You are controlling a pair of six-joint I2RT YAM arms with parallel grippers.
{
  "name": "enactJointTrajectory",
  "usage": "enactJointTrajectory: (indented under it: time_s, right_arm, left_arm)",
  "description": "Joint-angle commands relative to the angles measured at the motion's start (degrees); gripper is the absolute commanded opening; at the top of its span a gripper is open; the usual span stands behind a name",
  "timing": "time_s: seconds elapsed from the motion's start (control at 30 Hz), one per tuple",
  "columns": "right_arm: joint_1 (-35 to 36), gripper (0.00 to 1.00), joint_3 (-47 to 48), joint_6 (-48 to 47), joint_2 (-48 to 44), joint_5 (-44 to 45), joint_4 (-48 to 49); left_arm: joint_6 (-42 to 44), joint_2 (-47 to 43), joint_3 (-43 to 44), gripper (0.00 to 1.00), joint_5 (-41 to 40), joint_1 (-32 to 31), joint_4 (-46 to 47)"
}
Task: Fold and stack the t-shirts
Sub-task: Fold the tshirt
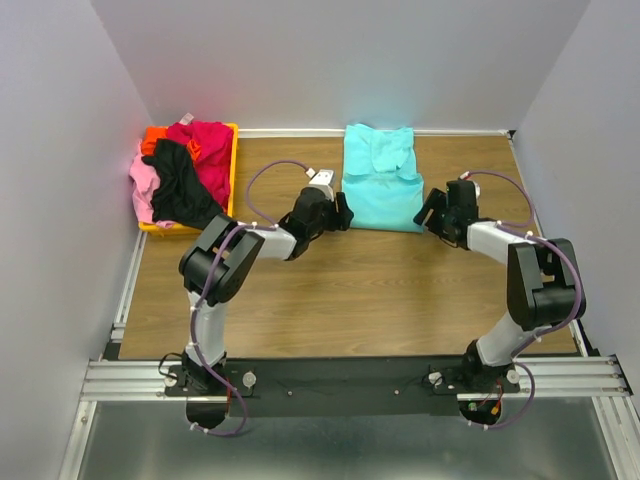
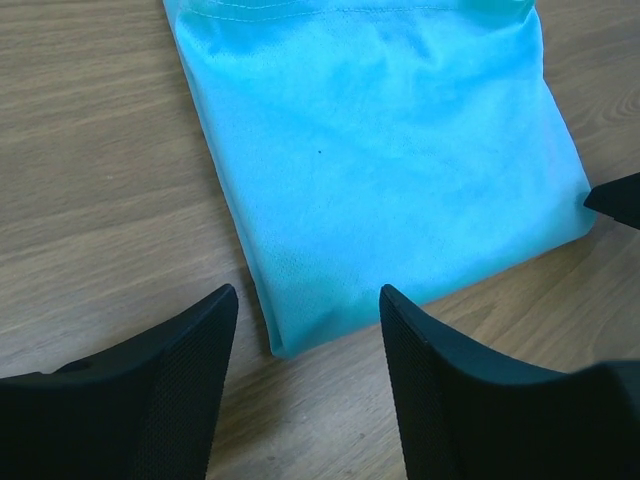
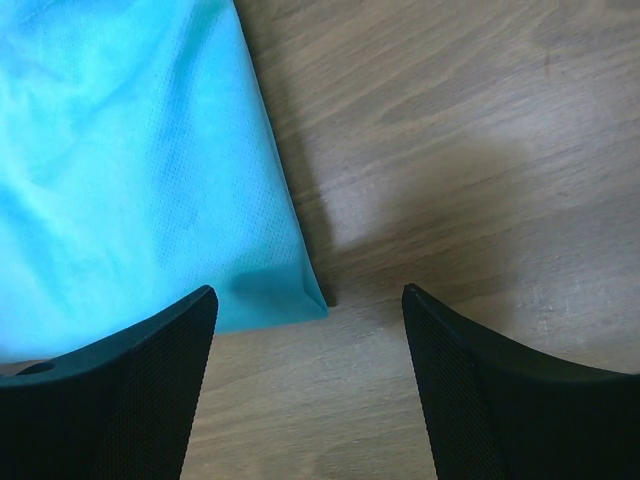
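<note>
The turquoise t-shirt [image 1: 380, 185] lies folded into a flat rectangle on the wooden table [image 1: 350, 300], toward the far side and roughly midway between the two arms. The left gripper [image 2: 308, 300] sits at the shirt's near left corner with its two black fingers spread wide. In the left wrist view the corner of the cloth lies between the fingertips, but neither finger touches it and nothing is held. The right gripper [image 3: 308, 293] is at the near right corner, open even wider. The pointed corner of the fabric lies just ahead of the gap between its fingers, and it grasps nothing either. Whether any fingertip rests on the wood cannot be told. Well off to the left, a yellow-orange bin [image 1: 234, 150] holds the other shirts in a loose heap: the magenta-red shirt [image 1: 208, 150], the black shirt [image 1: 180, 188], the pink shirt [image 1: 143, 185] and the orange shirt [image 1: 155, 136]
</note>
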Motion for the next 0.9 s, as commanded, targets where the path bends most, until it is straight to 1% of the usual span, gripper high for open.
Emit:
enactJointTrajectory:
  time_s: [0.0, 0.1, 0.33, 0.47, 0.63, 0.8, 0.83, 0.87]
  right_arm:
    - [-1.2, 0.81, -1.4, 0.9, 0.5, -6.1, 3.7]
    - [-1.4, 0.79, -2.1, 1.0, 0.4, -6.8, 3.9]
    - [-1.3, 0.73, -3.3, 1.2, 1.5, -8.1, 4.9]
    - [-1.4, 0.71, -2.9, 1.1, 2.5, -8.3, 5.2]
    - [-1.3, 0.63, -2.0, 1.0, 3.8, -9.3, 5.2]
    - [-1.3, 0.55, -1.9, 1.0, 4.6, -10.0, 5.8]
    - [-1.3, 0.54, -1.8, 1.0, 4.8, -10.1, 5.9]
    - [-1.3, 0.53, -1.8, 1.0, 5.0, -10.3, 5.9]
  left_arm:
    - [0.5, 1.6, 1.6, 0.65, -3.0, -0.7, -1.7]
    - [0.6, 1.8, 1.8, 0.62, -3.8, -1.0, -2.8]
    - [0.9, 1.6, 1.9, 0.60, -6.0, -2.1, -4.9]
    - [1.6, 2.5, 4.0, 0.59, -6.7, -2.7, -7.4]
    - [2.4, 3.3, 5.9, 0.59, -7.7, -3.0, -10.1]
    - [2.8, 3.6, 6.9, 0.49, -8.7, -3.0, -12.2]
    - [2.9, 3.7, 7.0, 0.43, -8.7, -3.1, -12.6]
    - [3.0, 3.7, 7.0, 0.41, -8.7, -3.1, -12.7]
